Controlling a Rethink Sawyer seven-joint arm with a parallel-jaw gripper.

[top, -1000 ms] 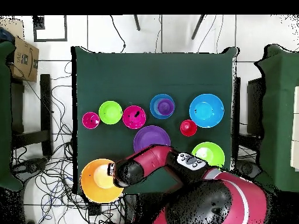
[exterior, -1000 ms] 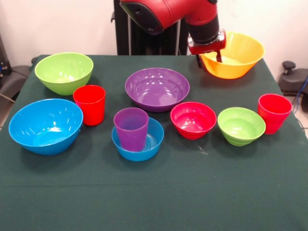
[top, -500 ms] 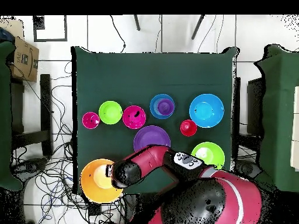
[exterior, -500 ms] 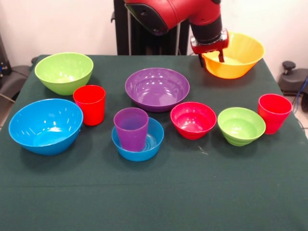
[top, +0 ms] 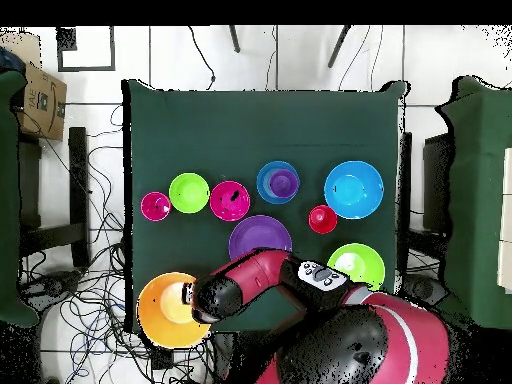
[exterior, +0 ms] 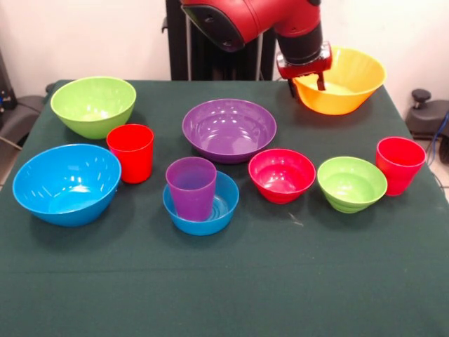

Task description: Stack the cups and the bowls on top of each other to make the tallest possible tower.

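My gripper is open at the left rim of the large yellow bowl, which stands at the table's far right corner. From above, the yellow bowl juts past the table edge. A purple cup stands inside a small blue bowl at the centre front. Standing apart on the cloth are a purple bowl, a large lime green bowl, a large blue bowl, a red-pink bowl, a small lime green bowl and two red cups.
The green-clothed table has open cloth along its near side. A cardboard box and cables lie on the floor beside the table in the overhead view.
The gripper has barely moved. Everything else on the cloth has stayed put.
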